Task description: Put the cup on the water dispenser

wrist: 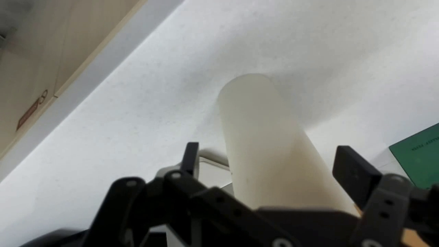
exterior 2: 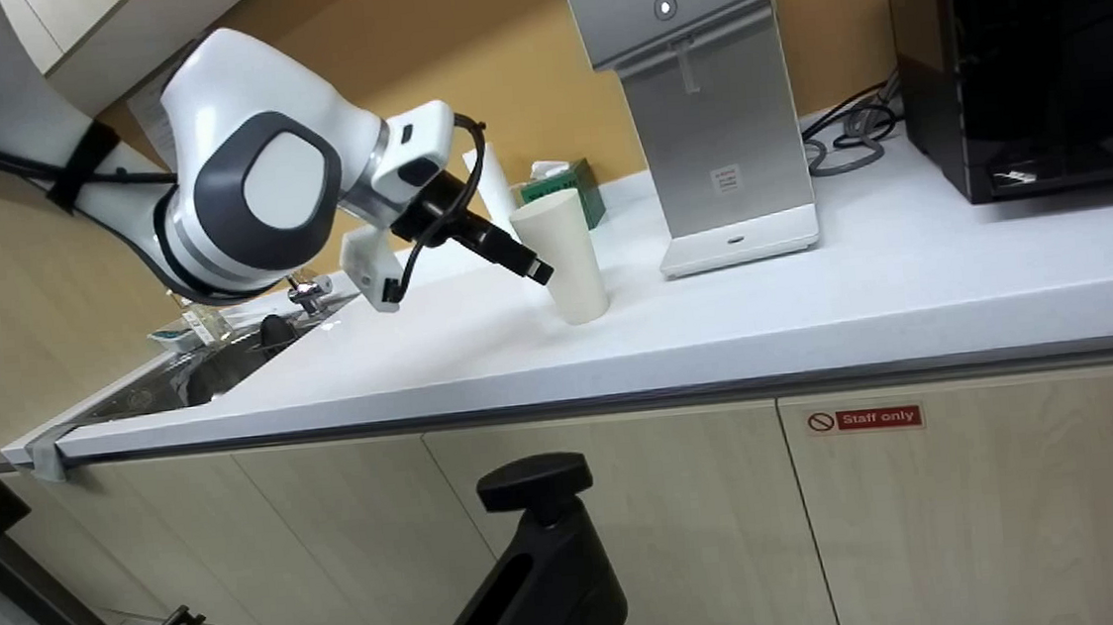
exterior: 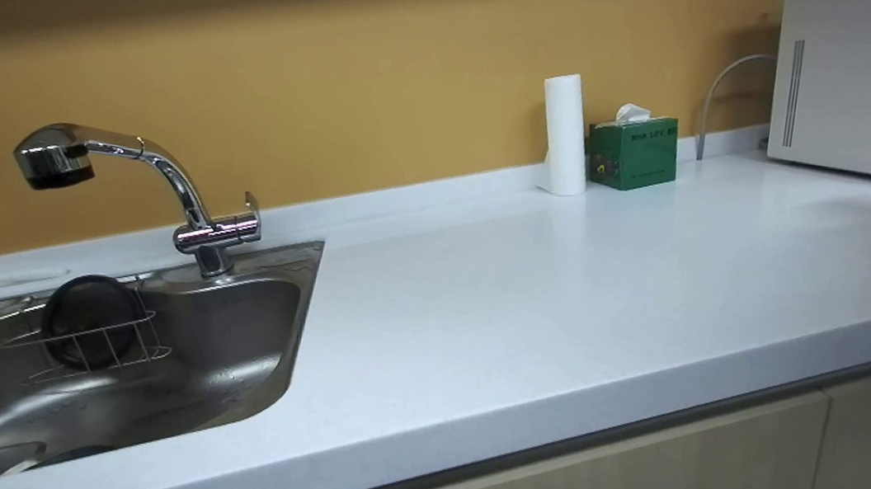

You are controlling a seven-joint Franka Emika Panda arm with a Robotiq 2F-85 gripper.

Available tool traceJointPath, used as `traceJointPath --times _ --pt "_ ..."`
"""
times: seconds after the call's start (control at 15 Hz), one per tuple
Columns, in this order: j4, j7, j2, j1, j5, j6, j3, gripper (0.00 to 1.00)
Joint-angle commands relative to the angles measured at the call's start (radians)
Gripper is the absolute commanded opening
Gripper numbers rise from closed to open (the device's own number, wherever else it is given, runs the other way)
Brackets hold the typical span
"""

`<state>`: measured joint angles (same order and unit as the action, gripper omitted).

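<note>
White cylindrical cup (exterior 2: 570, 257): upright, likely side-graspable
Black two-fingered gripper (wrist: 269, 153): spread wide, empty — presumably to straddle
Boxy silver-white dispenser (exterior 2: 713, 131): cup's two o'clock in an exterior view

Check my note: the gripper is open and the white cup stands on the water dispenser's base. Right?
One slip: the white cup stands on the countertop beside the water dispenser, not on its base, as an exterior view shows. The gripper is open.
</note>
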<state>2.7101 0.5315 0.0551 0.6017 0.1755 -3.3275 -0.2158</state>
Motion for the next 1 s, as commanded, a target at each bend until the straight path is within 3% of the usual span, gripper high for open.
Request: traceJointPath --times 0.0,0.27,0.33,0.4,0.6,0.67,0.73,0.8,0.93 --pt "0.005 -0.145 0.001 -0.203 -0.165 0.004 0.168 1.0" --pt "0.003 -0.193 -0.013 -0.274 -0.189 -0.032 0.207 1.0" --pt "0.002 -0.148 -0.017 -0.219 -0.101 -0.047 0.162 1.0" --pt "0.002 -0.172 -0.022 -0.243 -0.08 -0.071 0.181 1.0" --pt "0.001 -0.257 -0.045 -0.212 0.011 -0.195 0.19 1.0" --pt "-0.027 -0.282 0.014 -0.208 0.033 -0.134 0.194 1.0" --pt "-0.028 -0.343 0.013 -0.196 0.029 -0.148 0.199 1.0" --pt "-0.034 -0.433 0.025 -0.273 -0.015 -0.145 0.286 1.0" --pt "-0.05 -0.531 0.049 -0.274 -0.035 -0.141 0.327 1.0"
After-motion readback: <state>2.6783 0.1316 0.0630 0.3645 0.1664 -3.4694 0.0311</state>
